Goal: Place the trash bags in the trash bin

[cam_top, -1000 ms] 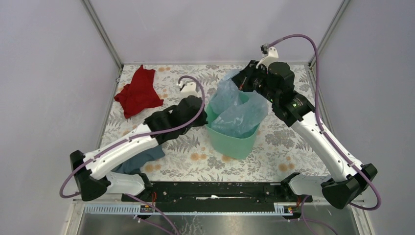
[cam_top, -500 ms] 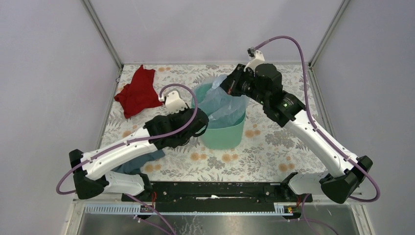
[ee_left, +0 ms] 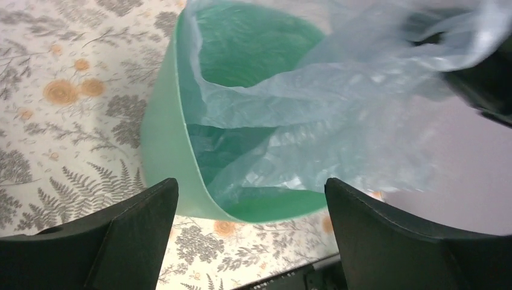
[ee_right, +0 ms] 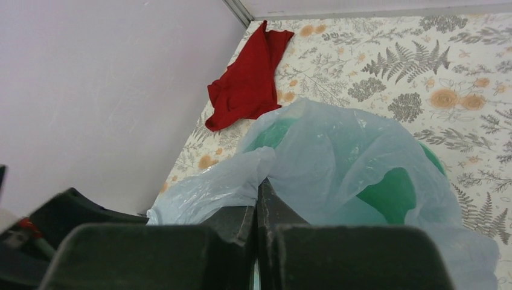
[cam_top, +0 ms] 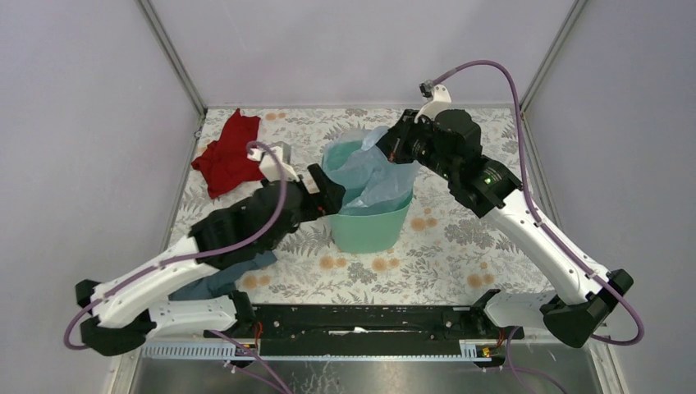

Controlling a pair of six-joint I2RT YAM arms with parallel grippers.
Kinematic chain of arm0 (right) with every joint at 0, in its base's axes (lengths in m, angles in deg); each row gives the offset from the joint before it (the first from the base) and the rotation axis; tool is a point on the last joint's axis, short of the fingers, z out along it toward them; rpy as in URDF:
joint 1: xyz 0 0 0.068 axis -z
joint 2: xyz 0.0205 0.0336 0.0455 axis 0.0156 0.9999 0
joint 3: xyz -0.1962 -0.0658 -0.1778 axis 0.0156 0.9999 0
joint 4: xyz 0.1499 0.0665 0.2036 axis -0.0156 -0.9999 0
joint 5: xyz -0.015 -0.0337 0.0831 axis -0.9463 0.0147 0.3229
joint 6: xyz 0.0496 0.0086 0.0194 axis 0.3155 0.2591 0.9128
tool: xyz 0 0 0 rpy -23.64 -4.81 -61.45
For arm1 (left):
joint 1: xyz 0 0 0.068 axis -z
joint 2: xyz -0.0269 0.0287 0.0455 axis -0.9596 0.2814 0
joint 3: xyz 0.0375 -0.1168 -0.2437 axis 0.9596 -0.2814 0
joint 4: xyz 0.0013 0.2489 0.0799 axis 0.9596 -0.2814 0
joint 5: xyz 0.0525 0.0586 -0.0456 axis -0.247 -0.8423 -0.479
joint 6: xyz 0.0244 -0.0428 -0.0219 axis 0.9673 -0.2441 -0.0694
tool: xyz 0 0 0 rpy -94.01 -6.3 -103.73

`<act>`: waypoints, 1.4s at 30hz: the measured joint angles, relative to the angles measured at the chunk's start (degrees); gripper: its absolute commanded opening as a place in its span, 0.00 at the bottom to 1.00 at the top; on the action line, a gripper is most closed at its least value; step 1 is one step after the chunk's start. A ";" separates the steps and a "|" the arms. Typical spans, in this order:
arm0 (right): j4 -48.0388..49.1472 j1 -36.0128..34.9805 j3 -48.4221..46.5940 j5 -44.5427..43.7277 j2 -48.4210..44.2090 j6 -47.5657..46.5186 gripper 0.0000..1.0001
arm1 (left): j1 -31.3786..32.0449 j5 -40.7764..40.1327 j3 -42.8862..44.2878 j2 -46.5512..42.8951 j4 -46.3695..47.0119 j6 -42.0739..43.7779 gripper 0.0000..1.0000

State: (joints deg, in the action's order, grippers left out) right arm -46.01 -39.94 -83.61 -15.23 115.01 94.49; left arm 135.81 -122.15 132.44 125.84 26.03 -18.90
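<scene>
The mint-green trash bin [cam_top: 371, 228] stands upright in the middle of the table. The pale-blue trash bag [cam_top: 376, 174] lies partly inside it, and its film rises over the far rim. My right gripper [cam_top: 391, 148] hangs above that far rim, shut on a bunched edge of the trash bag [ee_right: 338, 145]. In the right wrist view the right gripper [ee_right: 259, 188] pinches the film above the bin [ee_right: 392, 193]. My left gripper [cam_top: 328, 195] is at the bin's left side. In the left wrist view the left gripper [ee_left: 249, 192] stands open and holds nothing, facing the bin's wall [ee_left: 162, 151] and the bag [ee_left: 338, 115].
A red cloth [cam_top: 232, 156] lies at the far left, seen as the red cloth [ee_right: 247, 84] in the right wrist view. A grey-blue cloth [cam_top: 228, 275] lies under my left arm. Enclosure walls stand on the left, back and right.
The bin has gone from tilted to upright and shifted left. My left gripper has opened and drawn back from the bin's rim. My right gripper has moved left, still holding the bag.
</scene>
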 measured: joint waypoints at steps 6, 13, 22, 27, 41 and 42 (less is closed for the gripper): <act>0.13 0.00 0.20 1.79 -1.88 -2.58 0.06 | 0.04 10.21 0.15 -8.87 5.16 11.82 0.99; 0.00 0.00 0.20 5.79 -1.73 -4.00 0.06 | 0.04 17.64 14.80 1.09 8.57 23.15 0.91; -4.92 0.96 -0.20 6.49 -0.85 -7.13 0.29 | -0.22 17.07 22.25 17.40 8.55 28.87 0.30; -7.21 0.15 -0.20 6.38 -1.75 -9.64 0.49 | -1.22 15.04 19.69 15.82 7.76 29.68 0.04; -17.81 0.15 -7.19 6.08 -5.44 -25.83 0.99 | -1.95 20.33 1.90 -4.81 14.08 34.99 0.00; -18.82 0.15 -9.09 6.84 -4.42 -27.36 1.00 | -1.95 21.73 0.35 -5.92 14.62 35.58 0.00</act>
State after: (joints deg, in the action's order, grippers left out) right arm -64.83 -39.79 -92.70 -8.39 110.59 67.12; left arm 133.86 -100.42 132.79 119.92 40.65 16.68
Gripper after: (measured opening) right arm 0.973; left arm 0.005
